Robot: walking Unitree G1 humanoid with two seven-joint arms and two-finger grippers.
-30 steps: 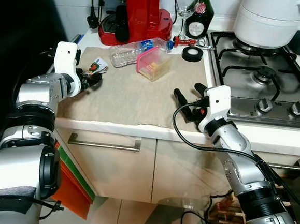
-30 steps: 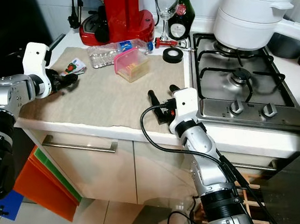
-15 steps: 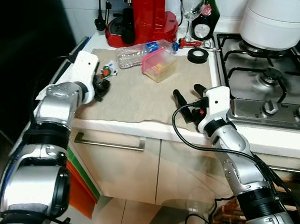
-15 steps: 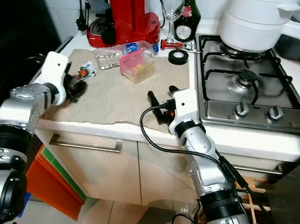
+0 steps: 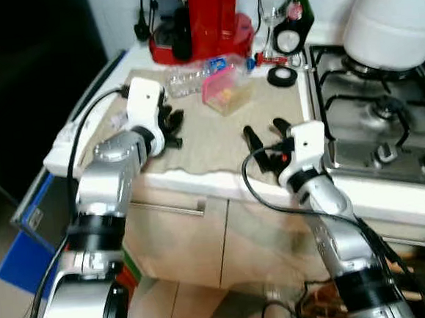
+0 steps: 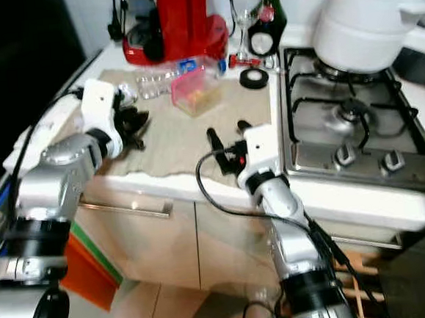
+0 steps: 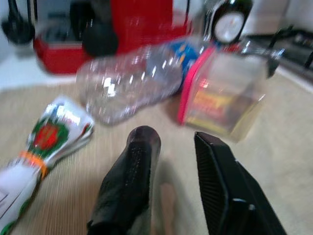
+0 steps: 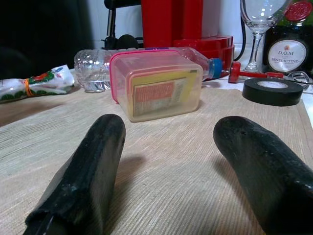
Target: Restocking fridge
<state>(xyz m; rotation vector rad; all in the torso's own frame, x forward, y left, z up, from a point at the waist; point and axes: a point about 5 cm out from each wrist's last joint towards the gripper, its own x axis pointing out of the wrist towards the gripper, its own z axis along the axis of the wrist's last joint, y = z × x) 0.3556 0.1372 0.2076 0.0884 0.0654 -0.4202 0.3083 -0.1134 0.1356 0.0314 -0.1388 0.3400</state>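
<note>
My left fingers (image 7: 173,196) hover spread near the worktop's (image 5: 211,141) left edge; right fingers (image 8: 183,181) spread at its front edge. Pink-lidded container (image 8: 156,90) lies toward the back, touching the bottle (image 7: 129,83). Risk: a careless reach knocks the bottle rolling.

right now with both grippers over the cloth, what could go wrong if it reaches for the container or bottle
The plastic bottle lies on its side against the pink-lidded container; nudging one may roll the other. A wine glass and dark bottle stand just behind and could be knocked. The beige cloth might bunch under the left gripper.
</note>
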